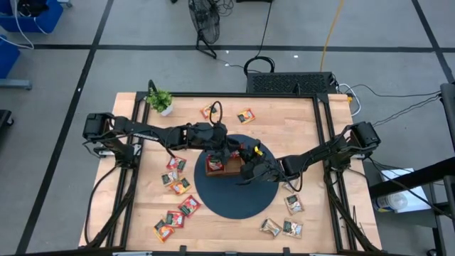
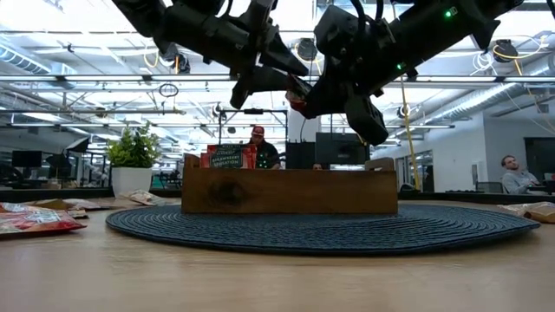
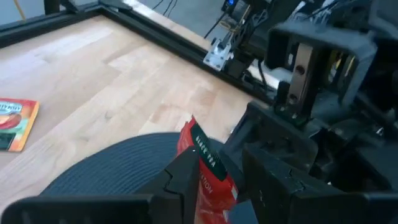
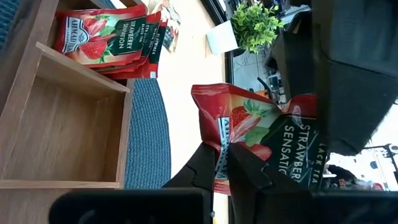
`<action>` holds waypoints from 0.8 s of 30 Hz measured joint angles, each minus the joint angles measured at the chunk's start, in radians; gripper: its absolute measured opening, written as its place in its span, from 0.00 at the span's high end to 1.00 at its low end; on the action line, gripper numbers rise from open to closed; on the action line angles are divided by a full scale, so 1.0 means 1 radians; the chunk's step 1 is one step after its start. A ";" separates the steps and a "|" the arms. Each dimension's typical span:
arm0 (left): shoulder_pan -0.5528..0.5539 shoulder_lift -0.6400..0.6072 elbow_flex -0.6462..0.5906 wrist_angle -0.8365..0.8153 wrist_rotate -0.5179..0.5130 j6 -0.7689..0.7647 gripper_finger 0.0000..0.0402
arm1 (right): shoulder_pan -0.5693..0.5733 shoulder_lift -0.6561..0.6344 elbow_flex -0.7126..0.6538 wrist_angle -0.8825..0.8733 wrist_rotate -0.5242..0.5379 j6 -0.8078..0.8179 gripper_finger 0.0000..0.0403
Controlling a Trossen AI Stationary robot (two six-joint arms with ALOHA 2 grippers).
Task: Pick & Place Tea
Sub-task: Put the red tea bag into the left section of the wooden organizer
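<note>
Near the front of the desk (image 1: 306,135) lie loose sachets (image 1: 175,217). Above the wooden tray (image 2: 290,192) on the round dark mat (image 1: 234,199), both grippers meet. The right gripper (image 4: 222,171) has its fingers clenched on one red strawberry sachet (image 4: 261,140), held in the air between the left gripper's partly open fingers. More red sachets (image 4: 109,38) stand in one end compartment. Farther away stands a potted plant (image 1: 161,101).
</note>
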 joint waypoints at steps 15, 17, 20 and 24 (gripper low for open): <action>-0.002 -0.029 -0.003 -0.055 0.015 0.177 0.99 | 0.003 0.000 0.001 0.011 0.000 0.120 0.93; -0.009 -0.051 -0.003 -0.064 -0.003 0.234 0.99 | 0.004 -0.004 0.003 0.015 0.003 0.219 0.90; -0.025 -0.117 -0.003 -0.137 -0.073 0.331 0.99 | 0.014 -0.001 -0.001 -0.010 0.004 0.319 0.83; -0.065 -0.188 -0.006 -0.301 -0.108 0.509 0.99 | 0.033 -0.016 -0.002 -0.014 0.003 0.413 0.73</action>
